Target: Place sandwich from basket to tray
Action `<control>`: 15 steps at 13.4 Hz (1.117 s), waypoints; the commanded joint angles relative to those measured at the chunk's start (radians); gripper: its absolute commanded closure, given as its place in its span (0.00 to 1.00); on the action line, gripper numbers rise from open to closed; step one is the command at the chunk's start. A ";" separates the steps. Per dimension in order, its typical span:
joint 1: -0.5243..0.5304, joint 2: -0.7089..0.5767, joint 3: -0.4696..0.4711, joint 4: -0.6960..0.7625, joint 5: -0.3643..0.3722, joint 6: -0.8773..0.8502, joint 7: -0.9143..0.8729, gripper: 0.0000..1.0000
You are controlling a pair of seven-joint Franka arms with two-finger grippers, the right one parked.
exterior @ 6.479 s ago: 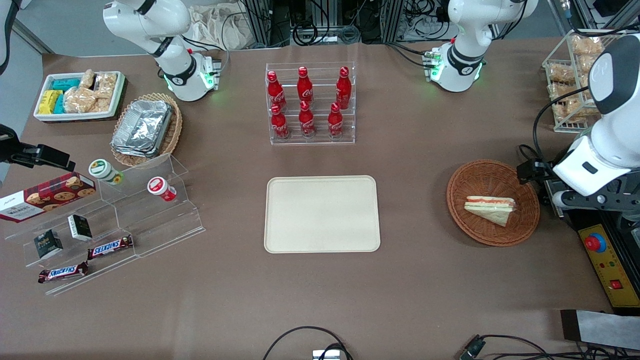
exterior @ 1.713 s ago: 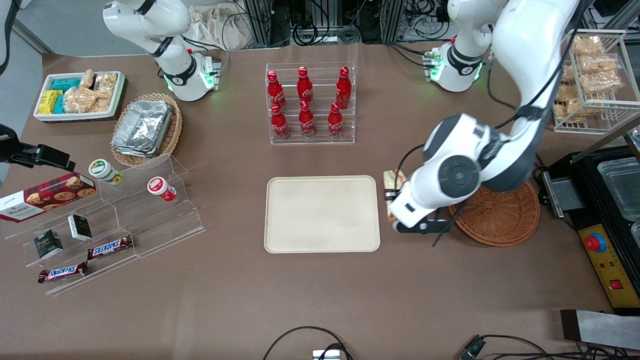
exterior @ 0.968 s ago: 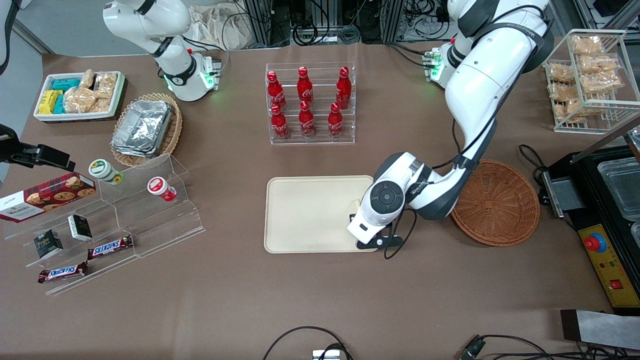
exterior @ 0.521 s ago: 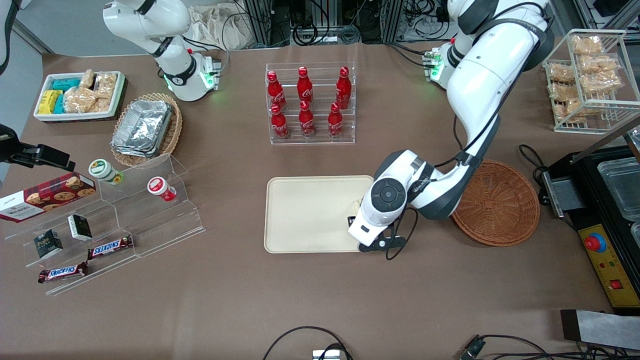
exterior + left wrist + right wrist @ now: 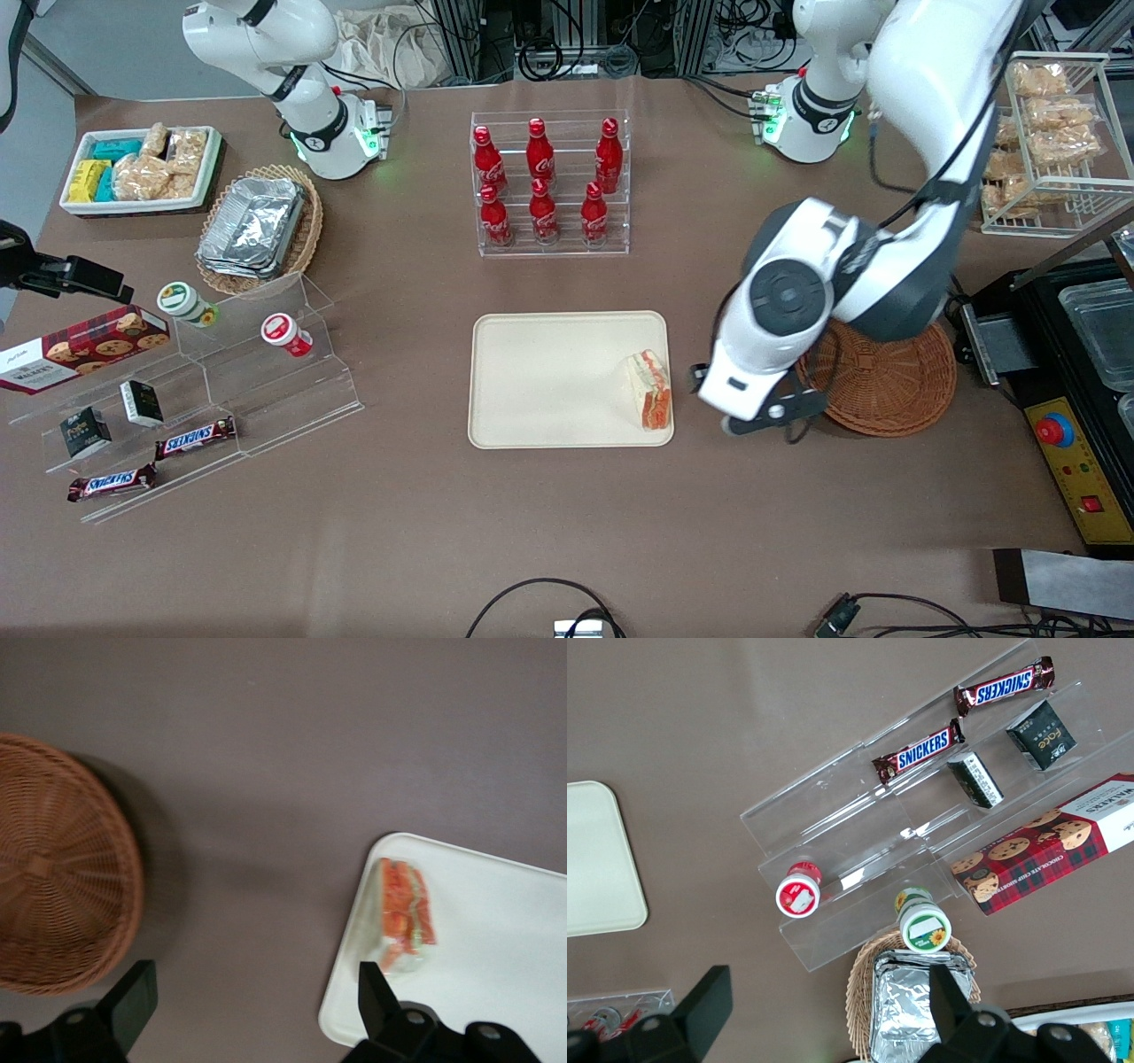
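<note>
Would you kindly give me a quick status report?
Gripper open, empty, above table between basket and tray. Sandwich on tray, near edge. Nothing obstructing.

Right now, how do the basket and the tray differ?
The basket is round, reddish-brown wicker and empty; the tray is rectangular, smooth cream and holds the sandwich near one edge. The open gripper hangs above the table between them. Both are shallow and sit flat.

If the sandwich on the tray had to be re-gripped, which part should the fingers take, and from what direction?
Probably from straight above, closing across the two flat bread faces of the sandwich. It stands on edge near the tray's rim, filling layers facing up, so the bread sides are exposed. The gripper is open above the table between tray and basket.
</note>
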 commanded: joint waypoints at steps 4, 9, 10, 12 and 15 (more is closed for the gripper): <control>0.124 -0.379 -0.031 -0.391 -0.137 0.060 0.187 0.00; 0.216 -0.408 -0.031 -0.348 -0.191 -0.019 0.350 0.00; 0.236 -0.423 -0.030 -0.349 -0.197 -0.020 0.379 0.00; 0.295 -0.434 -0.024 -0.349 -0.217 -0.025 0.495 0.00; 0.087 -0.457 0.243 -0.354 -0.225 -0.054 0.548 0.00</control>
